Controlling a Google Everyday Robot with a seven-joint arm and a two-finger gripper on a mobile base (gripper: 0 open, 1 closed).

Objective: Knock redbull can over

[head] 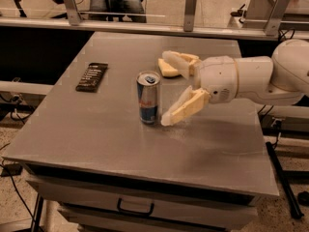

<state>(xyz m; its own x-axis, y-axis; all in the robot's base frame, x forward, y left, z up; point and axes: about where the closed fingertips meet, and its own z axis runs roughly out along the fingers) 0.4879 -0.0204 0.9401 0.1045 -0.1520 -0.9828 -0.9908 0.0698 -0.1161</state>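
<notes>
The redbull can (148,97) stands upright near the middle of the grey table (106,139), silver and blue with a red logo and a silver top. My gripper (170,87) reaches in from the right, just right of the can, with its two cream fingers spread wide. The near finger (183,108) has its tip low by the can's base, almost touching it. The far finger (177,62) lies behind the can, over the yellow sponge. Nothing is held.
A yellow sponge (166,70) lies behind the can, partly hidden by the far finger. A flat black remote-like bar (92,76) lies at the table's left. The white arm (251,79) spans the right side. A rail (145,25) runs behind the table.
</notes>
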